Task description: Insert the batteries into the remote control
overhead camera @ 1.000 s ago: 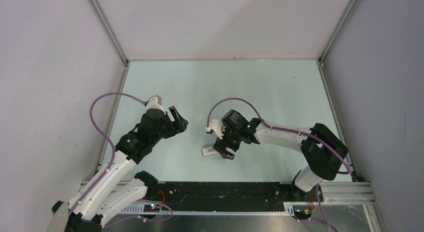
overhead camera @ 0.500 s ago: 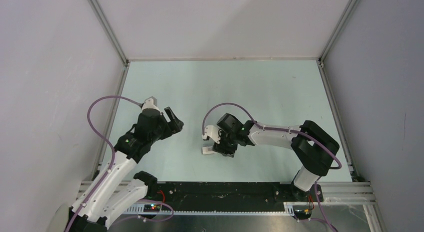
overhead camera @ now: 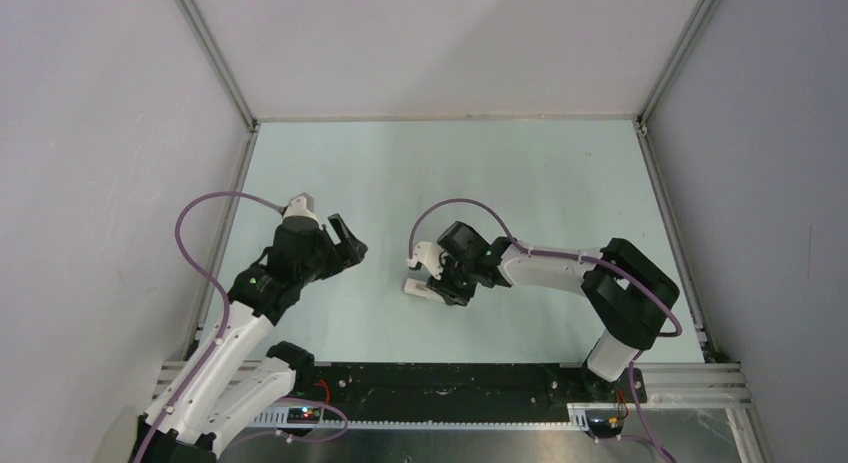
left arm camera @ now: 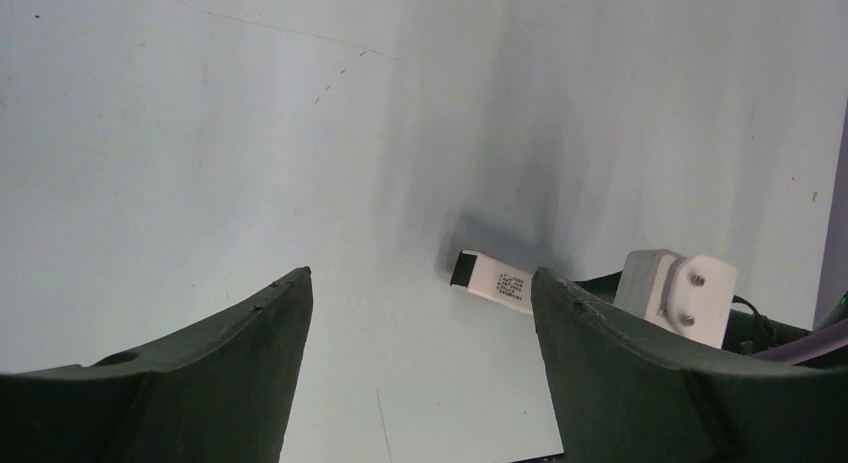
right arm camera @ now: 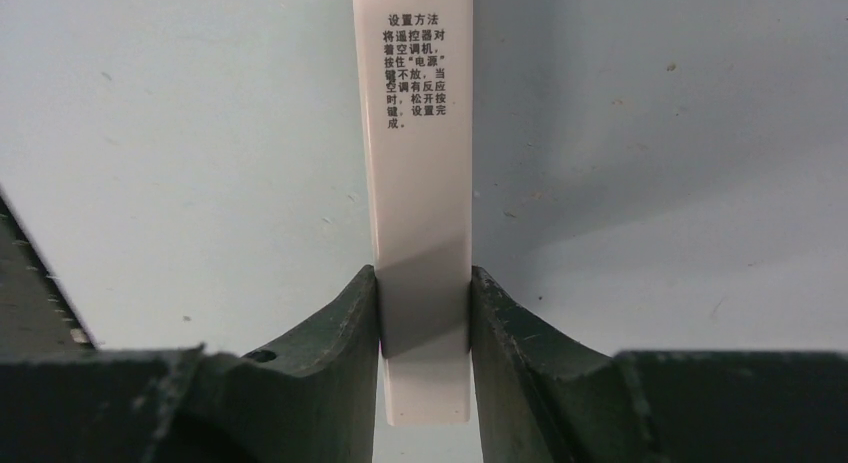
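The remote control (right arm camera: 418, 173) is a slim white bar with printed text on its face. My right gripper (right arm camera: 424, 313) is shut on its near end, both fingers pressed against its sides. From above, the remote (overhead camera: 417, 289) sticks out to the left of the right gripper (overhead camera: 448, 289), low over the table. In the left wrist view the remote (left arm camera: 493, 280) shows a black end and a small label. My left gripper (overhead camera: 348, 242) is open and empty, to the left of the remote; it also shows in its own view (left arm camera: 420, 283). The batteries are not in view.
Grey walls and aluminium frame posts (overhead camera: 213, 53) enclose the pale green table (overhead camera: 450, 173). A black rail (overhead camera: 440, 378) runs along the near edge by the arm bases. Purple cables loop over both arms.
My right gripper has closed on the remote and shifted it slightly left and up. My left arm drew back a little toward the left, then held still.
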Controlling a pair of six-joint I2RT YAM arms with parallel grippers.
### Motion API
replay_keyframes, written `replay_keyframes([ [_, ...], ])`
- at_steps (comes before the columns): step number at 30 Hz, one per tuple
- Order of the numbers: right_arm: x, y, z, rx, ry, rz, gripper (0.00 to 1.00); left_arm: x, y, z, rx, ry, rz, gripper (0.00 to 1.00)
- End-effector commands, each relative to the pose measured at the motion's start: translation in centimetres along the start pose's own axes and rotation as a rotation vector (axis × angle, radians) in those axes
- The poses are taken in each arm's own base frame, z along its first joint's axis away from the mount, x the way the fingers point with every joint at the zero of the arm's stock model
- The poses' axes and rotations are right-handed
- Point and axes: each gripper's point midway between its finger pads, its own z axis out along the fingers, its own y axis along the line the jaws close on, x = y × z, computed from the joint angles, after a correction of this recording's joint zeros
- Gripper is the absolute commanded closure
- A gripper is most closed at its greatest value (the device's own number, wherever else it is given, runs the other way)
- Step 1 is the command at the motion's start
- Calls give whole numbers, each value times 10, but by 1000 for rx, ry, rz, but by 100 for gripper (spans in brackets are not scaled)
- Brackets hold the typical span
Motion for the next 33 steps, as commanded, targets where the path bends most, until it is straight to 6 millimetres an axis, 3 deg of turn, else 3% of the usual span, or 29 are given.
replay_keyframes([
  [1,-49,3,-28,-61,-190,123,83,-1,-1,-2,22,-8,6,17],
  [9,-96,12,-75,-290,-413,399,85,-12,-24,-23,152,-42,41,16],
  [17,-171,19,-151,-603,-697,571,87,-49,-93,-89,534,-201,158,13],
  [23,-205,36,-207,-799,-819,587,88,-74,-140,-133,774,-282,106,9],
  [29,-224,52,-255,-974,-903,590,88,-88,-158,-142,837,-293,86,9],
  [33,-229,59,-273,-1089,-913,629,89,-93,-165,-142,864,-302,67,13],
])
